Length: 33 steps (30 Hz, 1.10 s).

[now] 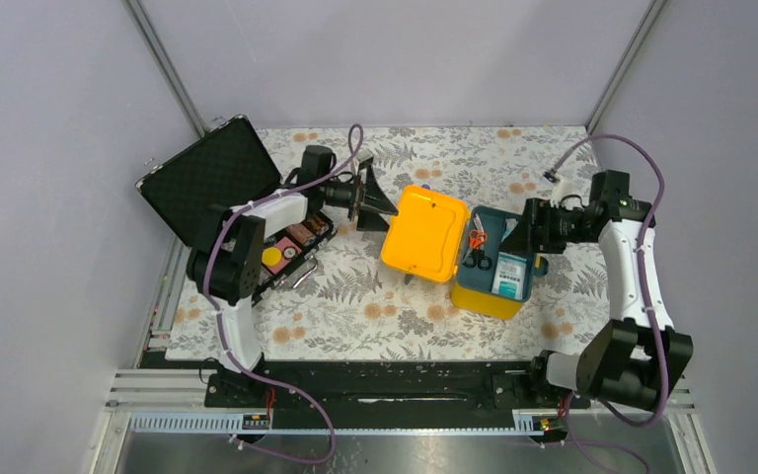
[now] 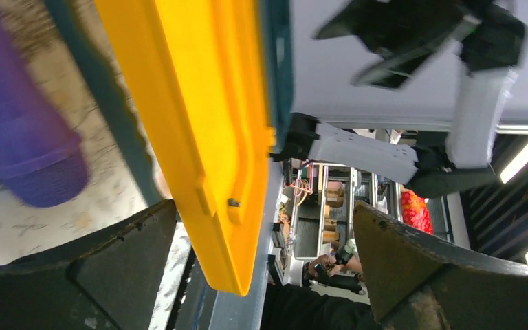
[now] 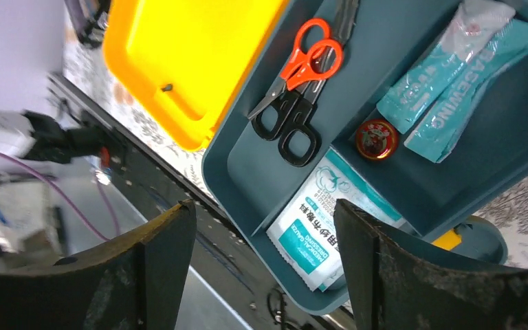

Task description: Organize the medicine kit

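The medicine kit (image 1: 505, 301) stands open at mid-table, its yellow lid (image 1: 424, 232) swung out to the left and its teal tray (image 1: 506, 225) showing. The tray (image 3: 261, 172) holds orange scissors (image 3: 306, 58), black scissors (image 3: 292, 130), a small red tin (image 3: 377, 138), teal sachets (image 3: 454, 75) and a white dressing packet (image 3: 320, 223). My left gripper (image 1: 375, 202) is open at the lid's far left corner; the lid's edge (image 2: 206, 151) lies between its fingers (image 2: 110, 268). My right gripper (image 1: 521, 232) is open and empty just above the tray's right side.
A black hard case (image 1: 212, 178) stands open at the far left with colourful boxes and compacts in its base. A blurred purple object (image 2: 31, 144) lies behind the lid. The floral mat (image 1: 355, 306) ends at the black rail (image 1: 385, 380) in front.
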Each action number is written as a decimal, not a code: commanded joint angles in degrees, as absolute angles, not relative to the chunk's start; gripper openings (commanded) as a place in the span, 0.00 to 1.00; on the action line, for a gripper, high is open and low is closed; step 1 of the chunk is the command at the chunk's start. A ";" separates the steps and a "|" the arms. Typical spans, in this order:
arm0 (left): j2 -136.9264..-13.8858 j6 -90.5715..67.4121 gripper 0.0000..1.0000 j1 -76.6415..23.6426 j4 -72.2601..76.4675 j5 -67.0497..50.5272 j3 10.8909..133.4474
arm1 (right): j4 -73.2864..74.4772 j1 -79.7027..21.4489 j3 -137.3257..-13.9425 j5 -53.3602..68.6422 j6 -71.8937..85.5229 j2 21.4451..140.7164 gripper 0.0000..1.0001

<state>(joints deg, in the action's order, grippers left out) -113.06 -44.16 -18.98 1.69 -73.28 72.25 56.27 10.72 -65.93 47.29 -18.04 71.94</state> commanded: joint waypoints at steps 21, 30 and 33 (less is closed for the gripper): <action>-114.48 -36.21 0.99 -33.24 -6.37 -68.07 102.87 | 67.59 41.75 -67.24 60.87 -24.67 80.50 0.76; -101.44 -20.58 0.99 -25.85 -26.27 -32.51 82.89 | 50.24 41.75 -56.88 56.92 -11.47 78.19 0.78; -100.62 -21.73 0.99 -23.74 -20.21 -38.60 74.77 | 48.17 41.75 -56.30 57.86 -9.45 78.68 0.78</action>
<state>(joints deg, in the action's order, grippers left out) -102.02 -23.03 -26.20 -23.09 -39.03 82.85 54.06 41.78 -56.66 57.01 -14.55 79.13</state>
